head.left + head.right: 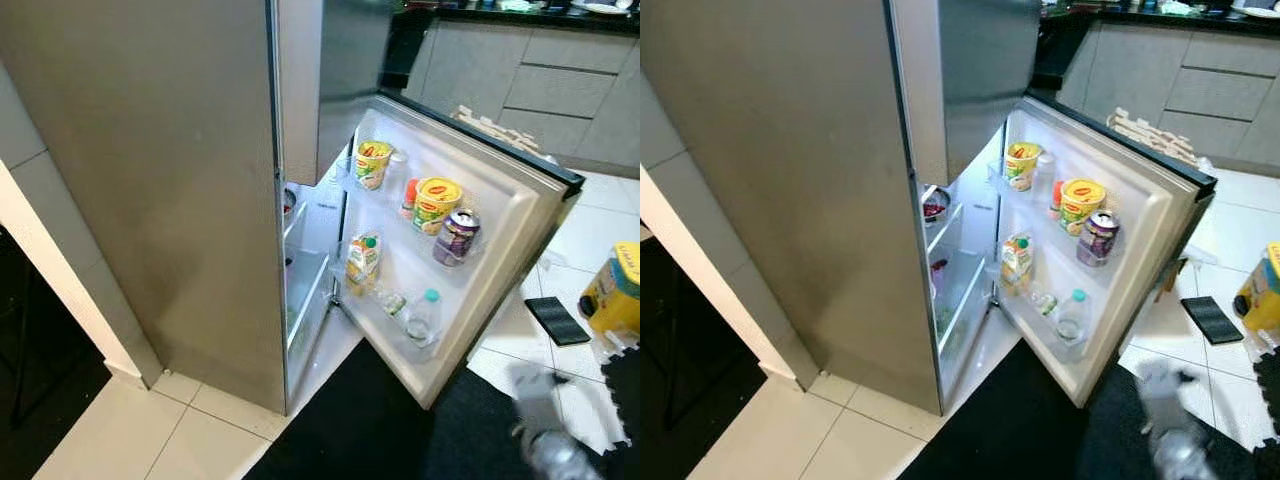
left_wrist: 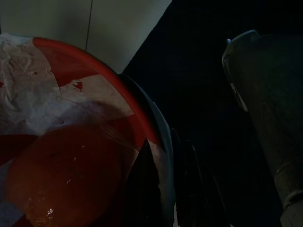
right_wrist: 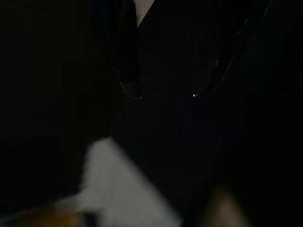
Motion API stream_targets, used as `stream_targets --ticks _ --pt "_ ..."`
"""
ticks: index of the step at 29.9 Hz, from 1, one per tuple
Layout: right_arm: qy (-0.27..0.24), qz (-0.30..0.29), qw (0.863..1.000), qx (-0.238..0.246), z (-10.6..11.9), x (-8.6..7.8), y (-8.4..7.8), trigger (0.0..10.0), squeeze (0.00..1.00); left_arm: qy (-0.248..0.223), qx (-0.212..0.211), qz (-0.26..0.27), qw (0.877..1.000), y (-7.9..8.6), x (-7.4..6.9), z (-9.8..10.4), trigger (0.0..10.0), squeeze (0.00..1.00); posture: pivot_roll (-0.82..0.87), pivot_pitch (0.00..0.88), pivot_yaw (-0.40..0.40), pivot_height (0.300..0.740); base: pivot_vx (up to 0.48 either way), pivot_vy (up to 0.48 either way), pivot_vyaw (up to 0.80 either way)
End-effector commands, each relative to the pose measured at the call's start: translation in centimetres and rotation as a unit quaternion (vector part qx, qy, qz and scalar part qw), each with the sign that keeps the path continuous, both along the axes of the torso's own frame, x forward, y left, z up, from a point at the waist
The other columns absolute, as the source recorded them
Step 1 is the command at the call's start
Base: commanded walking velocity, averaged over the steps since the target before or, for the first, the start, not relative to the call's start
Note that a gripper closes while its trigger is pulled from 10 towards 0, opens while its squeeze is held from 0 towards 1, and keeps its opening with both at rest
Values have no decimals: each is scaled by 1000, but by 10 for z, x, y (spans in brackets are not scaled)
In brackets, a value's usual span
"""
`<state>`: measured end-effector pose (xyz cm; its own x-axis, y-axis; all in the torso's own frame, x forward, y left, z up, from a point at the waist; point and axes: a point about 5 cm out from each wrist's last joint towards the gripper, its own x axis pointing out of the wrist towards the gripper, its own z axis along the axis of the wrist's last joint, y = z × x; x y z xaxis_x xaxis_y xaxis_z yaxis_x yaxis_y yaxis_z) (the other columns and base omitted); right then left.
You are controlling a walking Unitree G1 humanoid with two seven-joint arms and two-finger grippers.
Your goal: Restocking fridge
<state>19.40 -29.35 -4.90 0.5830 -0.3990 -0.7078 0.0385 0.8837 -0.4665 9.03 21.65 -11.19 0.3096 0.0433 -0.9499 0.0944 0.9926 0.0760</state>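
Observation:
The grey fridge [image 1: 170,200] stands with its lower door [image 1: 520,200] swung wide. The door racks hold two yellow noodle cups [image 1: 437,203], a purple can [image 1: 457,236], a juice pouch [image 1: 362,262] and a water bottle [image 1: 424,315]. A small bowl [image 1: 933,205] sits on an inner shelf. In the left wrist view my left gripper [image 2: 165,189] pinches the rim of a red bowl [image 2: 94,75] lined with paper, with something orange-red inside. My right gripper [image 1: 545,440] is a blur at the lower right, low over the mat; in its dark wrist view the fingers [image 3: 130,71] stand apart with nothing between them.
A black mat [image 1: 380,430] lies on the tiled floor before the fridge. A yellow box [image 1: 615,290] and a flat black object [image 1: 558,320] lie on the floor to the right. Grey kitchen cabinets [image 1: 560,80] run along the back.

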Motion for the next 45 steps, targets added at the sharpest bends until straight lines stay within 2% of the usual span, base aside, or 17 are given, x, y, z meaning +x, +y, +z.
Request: stream_targets --ticks 1,2,3,4,9,11,16,23,34,35,37,38,39,40,43,44,45 --pt "25 17 999 15 -7 -7 5 10000 0 -19 -50 -17 998 -32 12 -1 10000 0 -32 0 -21 740 0 0 0" --pt "52 34 997 35 -17 -19 15 10000 0 -20 -49 -16 998 -31 12 -1 10000 0 -32 0 -21 740 0 0 0" --pt "52 34 997 35 -17 -19 15 10000 0 -20 -49 -16 998 -31 12 -1 10000 0 -32 0 -21 740 0 0 0" --pt "95 56 992 58 -31 -40 30 10000 0 -20 -48 -14 999 -30 13 -1 10000 0 -32 0 -21 740 0 0 0" --pt "131 68 986 80 -42 -60 40 10000 0 -19 -48 -16 999 -31 13 -1 10000 0 -32 0 -21 740 0 0 0" --pt "158 84 980 87 -48 -74 45 10000 0 -18 -50 -19 998 -32 12 -1 10000 0 -35 0 -12 740 0 -171 0" --pt "175 95 976 92 -51 -83 46 10000 0 -17 -51 -19 998 -33 13 -1 10000 0 -35 0 -12 740 0 -391 0" --pt "173 98 975 96 -50 -81 46 10000 0 -17 -53 -21 998 -35 14 -1 10000 0 -35 0 -12 740 0 -454 0" --pt "157 112 977 87 -46 -68 45 10000 0 -17 -52 -20 998 -33 13 -1 10000 0 -38 0 -13 740 0 -454 0" --pt "128 115 981 91 -41 -54 46 10000 0 -19 -49 -17 998 -33 14 -1 10000 0 -37 0 -14 740 0 0 0" --pt "121 116 982 92 -40 -51 47 10000 0 -19 -48 -16 999 -32 14 -1 10000 0 -37 0 -14 740 0 0 0" --pt "75 110 984 115 -32 -32 49 10000 0 -21 -47 -13 999 -31 15 -1 10000 0 -39 0 -11 740 0 0 0" --pt "54 109 984 128 -28 -23 51 10000 0 -22 -46 -12 999 -31 15 -1 10000 0 -39 0 -11 740 0 0 0" --pt "54 109 984 128 -28 -23 51 10000 0 -22 -46 -12 999 -31 15 -1 10000 0 -39 0 -11 740 0 0 0" --pt "-13 122 978 170 -12 8 57 10000 0 -23 -46 -12 999 -30 15 -1 10000 0 -39 0 -11 740 0 0 0" --pt "-13 122 978 170 -12 8 57 10000 0 -23 -46 -12 999 -30 15 -1 10000 0 -39 0 -11 740 0 0 0" --pt "-55 142 970 192 1 28 63 10000 0 -23 -46 -11 999 -30 16 -1 10000 0 -39 0 -11 740 0 0 0"
